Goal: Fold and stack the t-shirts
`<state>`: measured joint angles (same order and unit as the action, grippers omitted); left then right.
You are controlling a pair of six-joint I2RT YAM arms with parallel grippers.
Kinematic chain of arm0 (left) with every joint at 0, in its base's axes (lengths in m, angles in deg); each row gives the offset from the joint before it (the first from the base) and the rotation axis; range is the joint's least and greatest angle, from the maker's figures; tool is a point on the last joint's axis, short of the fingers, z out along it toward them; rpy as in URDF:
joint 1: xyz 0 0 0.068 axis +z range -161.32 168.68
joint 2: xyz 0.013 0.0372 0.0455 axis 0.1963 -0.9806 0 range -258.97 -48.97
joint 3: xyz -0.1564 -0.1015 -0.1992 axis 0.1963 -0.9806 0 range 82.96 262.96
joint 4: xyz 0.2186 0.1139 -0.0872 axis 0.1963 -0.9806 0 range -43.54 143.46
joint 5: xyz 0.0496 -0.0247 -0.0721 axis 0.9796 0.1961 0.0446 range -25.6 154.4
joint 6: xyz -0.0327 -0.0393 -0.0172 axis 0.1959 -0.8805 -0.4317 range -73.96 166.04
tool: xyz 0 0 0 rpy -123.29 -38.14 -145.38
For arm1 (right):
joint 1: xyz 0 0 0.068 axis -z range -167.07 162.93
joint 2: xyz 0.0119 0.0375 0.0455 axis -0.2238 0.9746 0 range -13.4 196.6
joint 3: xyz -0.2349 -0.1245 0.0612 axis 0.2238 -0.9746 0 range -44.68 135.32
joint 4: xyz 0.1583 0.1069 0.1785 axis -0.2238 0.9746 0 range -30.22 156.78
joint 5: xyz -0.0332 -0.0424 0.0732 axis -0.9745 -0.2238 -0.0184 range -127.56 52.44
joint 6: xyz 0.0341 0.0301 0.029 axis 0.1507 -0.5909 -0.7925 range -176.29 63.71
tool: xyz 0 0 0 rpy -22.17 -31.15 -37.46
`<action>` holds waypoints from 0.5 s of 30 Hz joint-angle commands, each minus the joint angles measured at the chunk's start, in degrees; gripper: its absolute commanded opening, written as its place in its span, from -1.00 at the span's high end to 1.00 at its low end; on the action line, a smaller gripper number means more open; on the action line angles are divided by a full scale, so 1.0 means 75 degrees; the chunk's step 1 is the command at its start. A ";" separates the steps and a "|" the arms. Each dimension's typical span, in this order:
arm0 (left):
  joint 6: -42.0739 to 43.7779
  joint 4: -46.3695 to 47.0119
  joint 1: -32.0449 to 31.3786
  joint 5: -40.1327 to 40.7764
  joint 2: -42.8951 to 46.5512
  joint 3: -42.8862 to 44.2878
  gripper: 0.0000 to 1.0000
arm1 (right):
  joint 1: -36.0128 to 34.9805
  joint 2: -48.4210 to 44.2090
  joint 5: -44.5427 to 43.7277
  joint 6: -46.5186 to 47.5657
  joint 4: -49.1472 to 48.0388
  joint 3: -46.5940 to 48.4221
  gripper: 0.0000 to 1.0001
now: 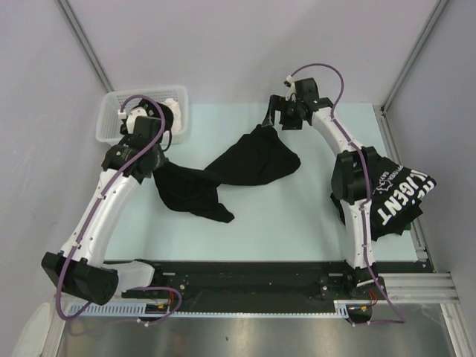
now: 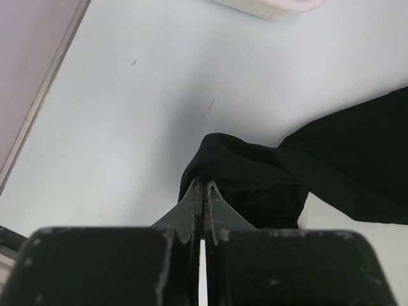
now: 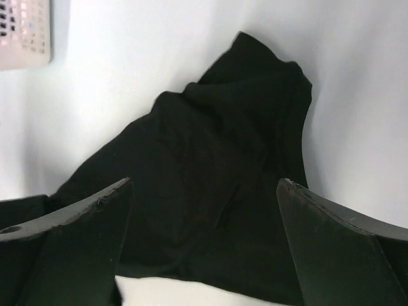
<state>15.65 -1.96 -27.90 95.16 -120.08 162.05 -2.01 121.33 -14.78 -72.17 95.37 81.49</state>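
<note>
A plain-looking black t-shirt (image 1: 245, 165) lies crumpled across the middle of the table. My left gripper (image 1: 158, 159) is shut on its left end, and in the left wrist view the black cloth (image 2: 255, 178) bunches up at the closed gripper (image 2: 203, 185). At the shirt's far right corner my right gripper (image 1: 276, 119) hangs open. In the right wrist view the shirt (image 3: 223, 146) fills the space below and between the spread fingers (image 3: 95, 210), with nothing pinched by the gripper (image 3: 204, 191). A second black t-shirt (image 1: 401, 195) with big white lettering sits bunched at the table's right edge, beside the right arm.
A white slotted basket (image 1: 141, 113) stands at the back left corner, just behind the left gripper; its edge shows in both wrist views (image 2: 274, 5) (image 3: 22, 32). Grey walls close in on the left, back and right. A black rail (image 1: 245, 277) runs along the near edge.
</note>
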 commanded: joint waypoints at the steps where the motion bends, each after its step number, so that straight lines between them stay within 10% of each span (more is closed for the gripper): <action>1: 0.0208 0.0486 0.0054 -0.0199 0.0025 0.0131 1.00 | -0.0468 -0.2129 -0.1559 0.1445 -0.0199 -0.0871 -0.99; 11: 0.0384 0.0744 0.0078 -0.0879 0.0481 -0.0607 1.00 | -0.1395 -0.4872 -0.5731 0.1794 -0.0949 -0.4749 -0.99; 15: 0.0454 0.0873 0.0078 -0.1125 0.0680 -0.0947 1.00 | -0.0635 -0.4946 -0.3931 0.0854 -0.0481 -0.5408 -0.99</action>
<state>17.62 1.97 -27.63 89.24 -118.16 156.60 -12.69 84.57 -47.19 -59.10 90.34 44.92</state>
